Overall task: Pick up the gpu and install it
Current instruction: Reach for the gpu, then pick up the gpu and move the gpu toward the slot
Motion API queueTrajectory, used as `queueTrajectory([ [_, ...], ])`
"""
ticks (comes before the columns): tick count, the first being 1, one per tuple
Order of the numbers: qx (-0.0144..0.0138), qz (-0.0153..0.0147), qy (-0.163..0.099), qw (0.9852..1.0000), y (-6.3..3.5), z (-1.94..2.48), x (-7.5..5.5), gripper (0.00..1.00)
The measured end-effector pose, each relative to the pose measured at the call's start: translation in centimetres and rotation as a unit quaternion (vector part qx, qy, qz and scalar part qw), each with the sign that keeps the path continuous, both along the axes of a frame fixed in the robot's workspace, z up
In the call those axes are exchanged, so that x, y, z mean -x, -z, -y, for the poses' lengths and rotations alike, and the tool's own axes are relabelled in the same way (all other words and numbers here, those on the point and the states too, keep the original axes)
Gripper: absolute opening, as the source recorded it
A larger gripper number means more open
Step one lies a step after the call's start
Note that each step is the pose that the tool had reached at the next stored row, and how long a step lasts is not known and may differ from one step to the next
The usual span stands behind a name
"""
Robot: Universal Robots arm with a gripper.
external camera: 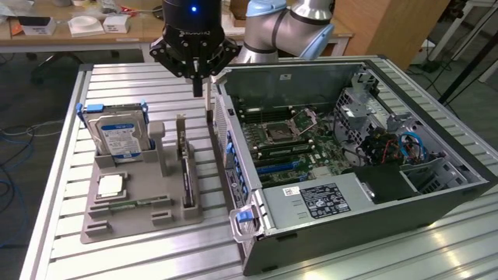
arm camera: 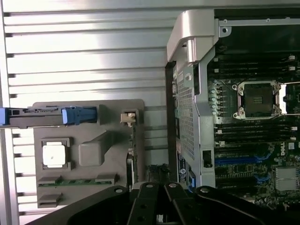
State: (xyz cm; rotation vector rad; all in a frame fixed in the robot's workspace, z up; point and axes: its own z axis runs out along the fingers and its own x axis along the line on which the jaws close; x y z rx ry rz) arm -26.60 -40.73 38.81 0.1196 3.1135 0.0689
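Tower case (external camera: pixel 350 151) with its side panel off lies on the slatted metal table (external camera: pixel 140 256) and takes up the exterior view's right. Inside it I can see the motherboard (external camera: pixel 292 140) and a power supply (external camera: pixel 319 201) with a white label. Its rear wall runs just beside a grey holder tray (external camera: pixel 132 224), leaving a narrow lane between the two.

On that tray a silver hard drive (external camera: pixel 116 135) stands upright in a blue caddy. A square processor chip (external camera: pixel 111 185) lies flat near it, and a green memory stick (external camera: pixel 128 204) sits in a slot. A grey block (external camera: pixel 160 149) rises just beside the gpu (external camera: pixel 186 175).

The gpu is a thin dark card standing on its long edge in the tray's slot nearest the case. A silvery bracket sticks up at its far end. From the wrist view it shows edge-on (arm camera: pixel 133 154).

The black gripper (external camera: pixel 198 90) hangs over the table between the tray's far end and the corner of the case. It is near the bracket but apart from it. Its fingers are pressed together on nothing (arm camera: pixel 158 176).

Counted: one gpu, one hard drive, one chip, one memory stick, one tray, one case.
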Motion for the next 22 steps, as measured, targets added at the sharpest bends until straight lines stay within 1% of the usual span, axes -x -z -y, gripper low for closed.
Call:
queueTrajectory([
  [4,0.0,0.0,0.0,1.0,0.01,0.15,0.6,0.11],
  [11,0.0,0.0,0.0,1.0,0.03,0.28,1.4,0.11],
  [22,0.0,0.0,0.0,1.0,0.03,0.27,1.5,0.11],
])
